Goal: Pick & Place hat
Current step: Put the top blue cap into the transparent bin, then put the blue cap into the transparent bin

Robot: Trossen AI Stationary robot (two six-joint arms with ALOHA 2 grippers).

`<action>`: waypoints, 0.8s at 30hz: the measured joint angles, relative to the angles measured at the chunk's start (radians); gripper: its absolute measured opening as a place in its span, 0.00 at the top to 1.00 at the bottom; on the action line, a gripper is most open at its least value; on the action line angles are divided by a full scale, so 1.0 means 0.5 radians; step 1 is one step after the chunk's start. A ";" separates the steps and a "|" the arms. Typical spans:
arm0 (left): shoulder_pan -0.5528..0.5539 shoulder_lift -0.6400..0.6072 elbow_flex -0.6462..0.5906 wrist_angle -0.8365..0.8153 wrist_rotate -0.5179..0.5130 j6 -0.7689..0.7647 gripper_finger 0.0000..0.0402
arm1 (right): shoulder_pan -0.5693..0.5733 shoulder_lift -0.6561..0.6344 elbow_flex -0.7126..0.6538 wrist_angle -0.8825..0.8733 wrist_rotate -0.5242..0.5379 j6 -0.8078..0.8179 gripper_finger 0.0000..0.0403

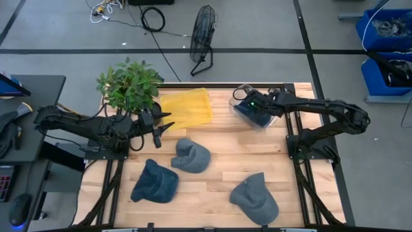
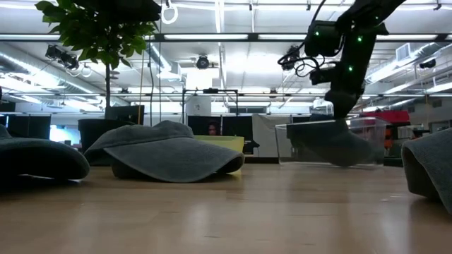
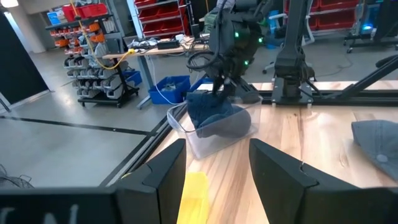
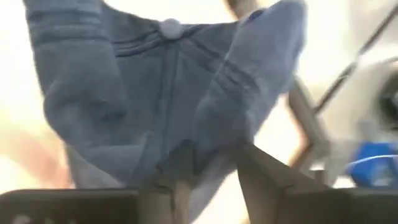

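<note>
- While three hats lie loose on the wooden table (image 1: 219,138), the job looks partly done at most: a dark blue one (image 1: 155,182) near the left front, a grey one (image 1: 191,155) at the middle, and another grey one (image 1: 255,197) toward the right front all wait to be moved.
- Next down in size, the clear bin (image 1: 252,113) at the table's far right side holds the hat being let go, which sags into it with its crown down.
- Over that bin, the right gripper (image 1: 251,103) is parting its fingers to let go of the hat's fabric, as the right wrist view shows; releasing it is the step I judge under way here.
- By the potted plant (image 1: 129,84), the left gripper (image 1: 161,125) waits with fingers spread and nothing between them.
</note>
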 joint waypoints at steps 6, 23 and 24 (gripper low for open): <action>0.000 0.000 0.000 -0.001 0.000 -0.032 0.55 | 0.077 0.000 0.368 -0.183 -0.093 0.099 0.59; -0.010 0.049 0.001 -0.247 0.782 -0.962 0.55 | 0.471 -0.001 0.360 0.474 -0.980 0.077 0.60; -0.024 0.070 0.001 -0.261 0.829 -1.036 0.55 | 0.480 -0.001 0.347 0.482 -0.980 0.064 0.60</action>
